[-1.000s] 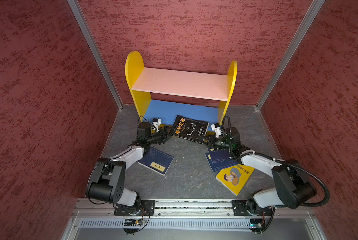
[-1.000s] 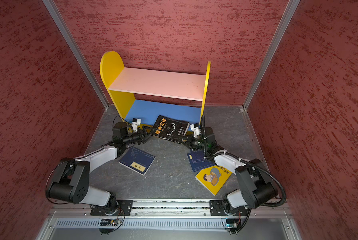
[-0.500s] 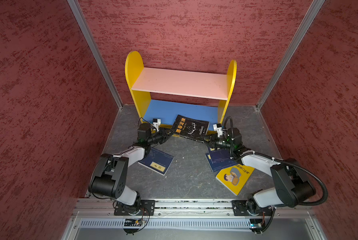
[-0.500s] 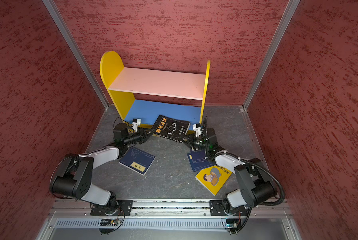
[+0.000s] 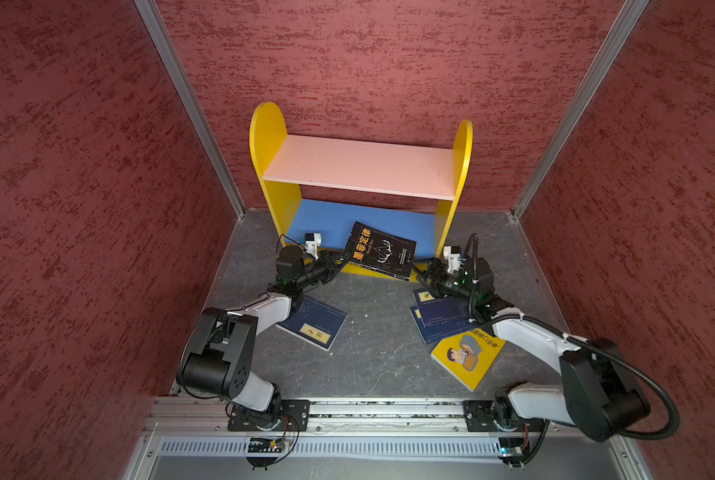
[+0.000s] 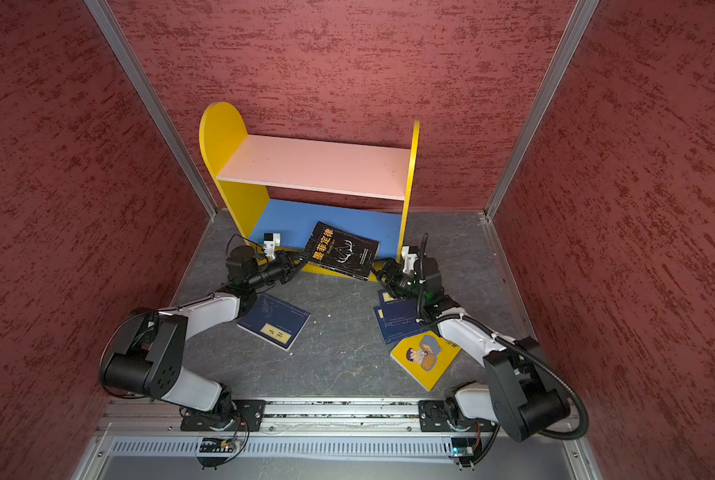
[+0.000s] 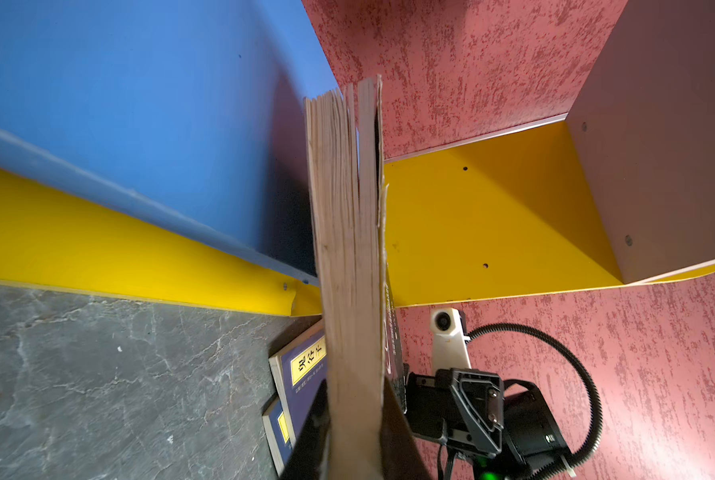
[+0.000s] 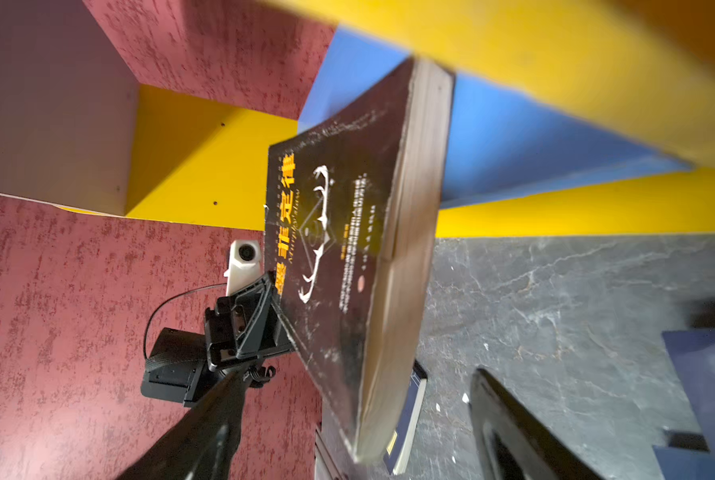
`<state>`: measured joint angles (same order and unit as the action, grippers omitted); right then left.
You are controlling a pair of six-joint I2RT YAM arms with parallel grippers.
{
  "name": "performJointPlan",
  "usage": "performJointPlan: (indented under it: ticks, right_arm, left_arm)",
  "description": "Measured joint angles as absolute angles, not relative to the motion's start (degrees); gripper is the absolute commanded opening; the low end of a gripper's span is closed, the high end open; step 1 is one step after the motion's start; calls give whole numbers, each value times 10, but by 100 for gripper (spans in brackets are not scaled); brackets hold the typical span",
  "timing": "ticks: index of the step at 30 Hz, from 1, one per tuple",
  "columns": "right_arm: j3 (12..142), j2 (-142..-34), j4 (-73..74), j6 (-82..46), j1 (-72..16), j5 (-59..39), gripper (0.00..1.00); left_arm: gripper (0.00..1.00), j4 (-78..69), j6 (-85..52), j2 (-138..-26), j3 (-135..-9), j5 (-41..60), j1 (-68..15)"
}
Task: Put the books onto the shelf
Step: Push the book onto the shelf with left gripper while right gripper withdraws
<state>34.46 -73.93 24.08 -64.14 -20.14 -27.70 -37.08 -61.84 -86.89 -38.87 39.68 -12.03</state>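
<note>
The black book [image 5: 382, 251] [image 6: 343, 251] hangs tilted over the front edge of the shelf's [image 5: 360, 166] [image 6: 314, 164] blue lower board [image 7: 139, 104]. My left gripper [image 5: 341, 264] [image 6: 301, 259] [image 7: 353, 436] is shut on the book's left edge; its page block [image 7: 347, 249] fills the left wrist view. My right gripper [image 5: 420, 276] [image 6: 376, 270] [image 8: 347, 449] stands open, with the book's near right corner [image 8: 360, 436] between its spread fingers [image 8: 513, 424] and untouched. Both shelf boards are bare.
One navy book [image 5: 312, 322] [image 6: 274, 320] lies flat under my left arm. Two stacked navy books [image 5: 438, 320] [image 6: 397, 322] and a yellow cartoon book [image 5: 468, 353] [image 6: 424, 357] lie under my right arm. Red walls close in the sides and back.
My left gripper closed on the black book's left edge. My right gripper, shut on the book's right corner before, has opened and let go.
</note>
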Motion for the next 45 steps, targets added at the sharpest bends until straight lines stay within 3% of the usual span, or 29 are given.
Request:
performJointPlan:
  ticks: [8, 20, 45]
  right_arm:
    - [343, -635, 129, -587, -201, -174, 96]
    - [343, -579, 15, -533, -200, -61, 99]
    - [343, -576, 6, -519, -198, -35, 99]
  left_arm:
    - [5, -378, -622, -901, -450, 356, -150]
    - [5, -411, -635, -1007, -532, 313, -204]
    - [5, -438, -651, -1058, -562, 266, -229]
